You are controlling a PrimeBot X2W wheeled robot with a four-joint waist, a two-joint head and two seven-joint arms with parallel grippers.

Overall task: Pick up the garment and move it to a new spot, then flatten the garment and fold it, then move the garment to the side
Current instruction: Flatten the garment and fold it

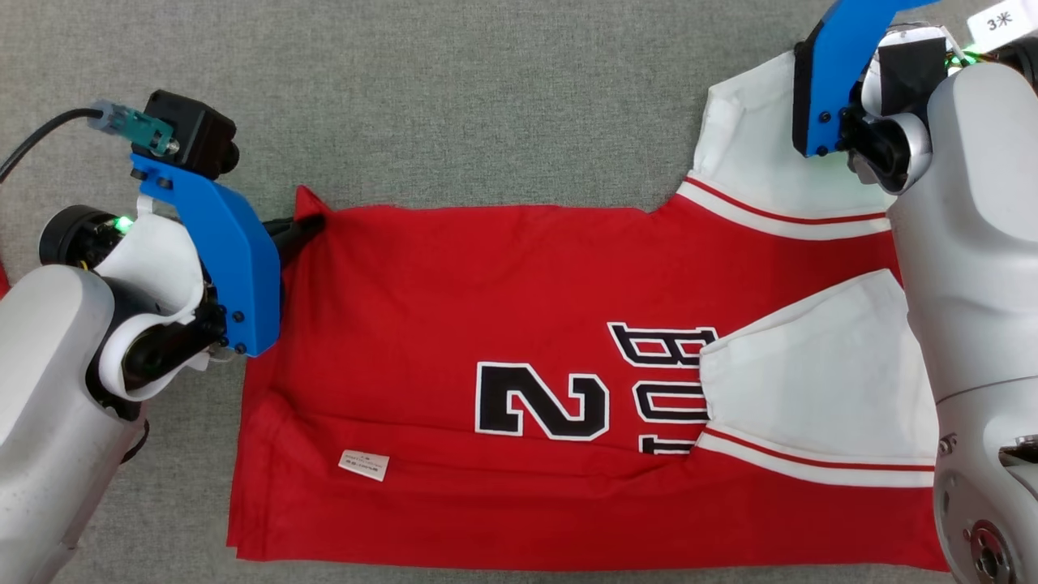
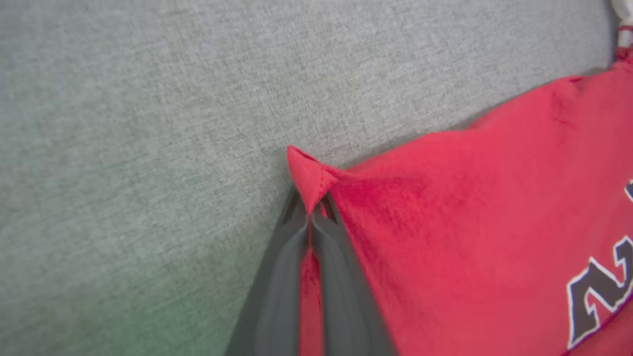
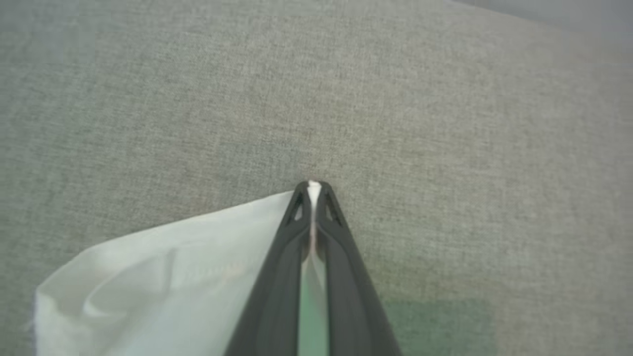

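The garment [image 1: 503,300] is a red jersey with white sleeves and black lettering, lying mostly flat on the grey cloth surface. My left gripper [image 1: 312,225] is shut on the jersey's far left hem corner [image 2: 309,180], which pokes up past the fingertips. My right gripper [image 3: 313,187] is shut on the edge of the far white sleeve [image 3: 163,277]; in the head view its fingers are hidden behind the blue wrist bracket [image 1: 831,77]. The near white sleeve [image 1: 811,381] lies folded over the lettering.
Grey fabric surface [image 1: 486,89] runs all around the jersey, with open room beyond its far edge. A small white tag [image 1: 363,465] lies on the red cloth near the front left. My right forearm [image 1: 973,284] covers the jersey's right end.
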